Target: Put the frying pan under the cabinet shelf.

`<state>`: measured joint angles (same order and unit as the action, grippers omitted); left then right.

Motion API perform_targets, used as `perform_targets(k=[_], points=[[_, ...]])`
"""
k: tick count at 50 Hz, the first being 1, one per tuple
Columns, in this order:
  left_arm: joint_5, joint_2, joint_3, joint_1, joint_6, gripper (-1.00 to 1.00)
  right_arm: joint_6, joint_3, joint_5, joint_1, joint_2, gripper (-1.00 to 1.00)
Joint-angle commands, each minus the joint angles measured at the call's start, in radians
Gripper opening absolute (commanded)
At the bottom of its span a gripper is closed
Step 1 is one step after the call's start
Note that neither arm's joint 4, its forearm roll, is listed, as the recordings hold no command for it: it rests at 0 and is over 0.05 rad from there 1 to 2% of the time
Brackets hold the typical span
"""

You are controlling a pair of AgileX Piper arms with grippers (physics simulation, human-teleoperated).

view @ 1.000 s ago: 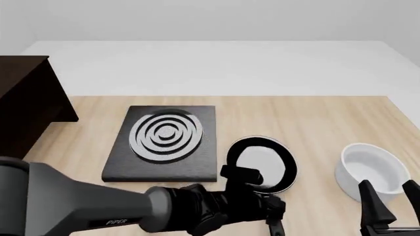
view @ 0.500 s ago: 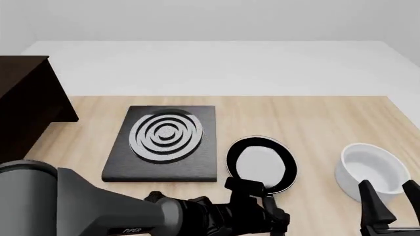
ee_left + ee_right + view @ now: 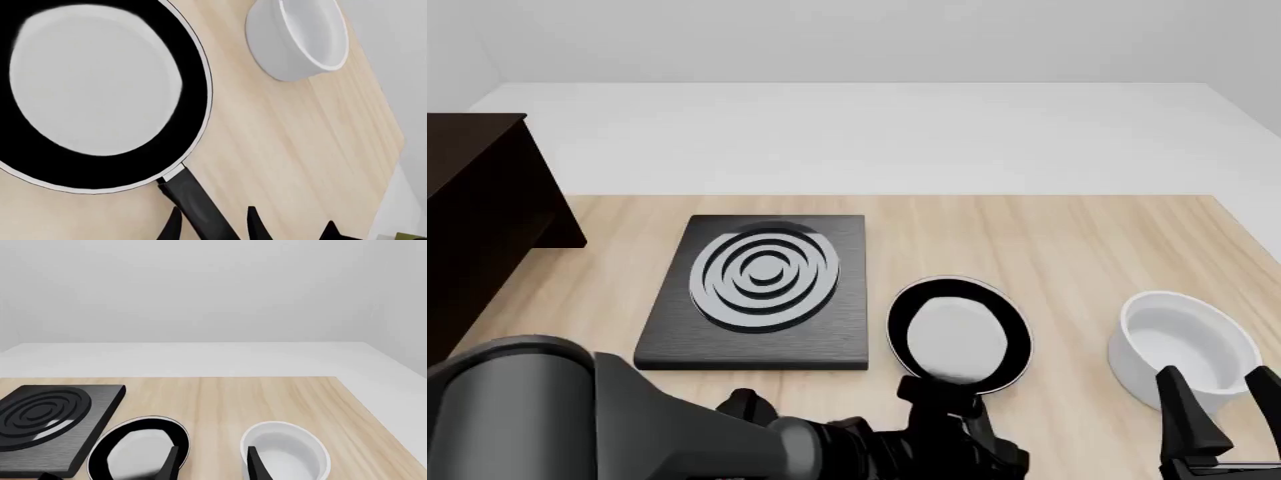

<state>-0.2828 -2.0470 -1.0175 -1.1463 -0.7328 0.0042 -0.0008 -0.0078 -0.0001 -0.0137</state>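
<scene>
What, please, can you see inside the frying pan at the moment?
Nothing lies inside the frying pan: only its bare light grey inner surface shows. In the front view the left end effector hides its handle.

frying pan (image 3: 958, 343) between stove plate (image 3: 763, 291) left | bowl (image 3: 1182, 349) right

Left arm: seen low across the near edge of the front view, reaching rightward.
Left gripper (image 3: 212, 225): fingers parted, set on either side of the frying pan (image 3: 100, 95) handle; contact cannot be told.
Right arm: only its end is seen at the lower right corner of the front view.
Right gripper (image 3: 1217, 405): fingers spread apart, nothing held.
</scene>
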Motion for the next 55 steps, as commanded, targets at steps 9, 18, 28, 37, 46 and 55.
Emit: perform_targets(k=[9,18,28,37,46,55], points=[[-0.075,-0.104,-0.014,0.023,-0.057,1.00,0.000,0.000,0.000,0.000,-0.001,1.00],[-0.140,-0.091,0.038,0.031,-0.098,-1.00,0.000,0.000,0.000,0.000,0.001,1.00],[-0.156,-0.068,0.067,0.079,-0.105,-1.00,0.000,0.000,0.000,0.000,0.000,1.00],[-0.188,0.030,0.130,0.133,-0.142,-1.00,0.000,0.000,0.000,0.000,0.000,1.00],[-0.207,0.152,0.206,0.142,-0.132,-1.00,0.000,0.000,0.000,0.000,0.000,1.00],[-0.195,0.335,0.275,0.122,-0.172,-1.00,0.000,0.000,0.000,0.000,0.000,1.00]])
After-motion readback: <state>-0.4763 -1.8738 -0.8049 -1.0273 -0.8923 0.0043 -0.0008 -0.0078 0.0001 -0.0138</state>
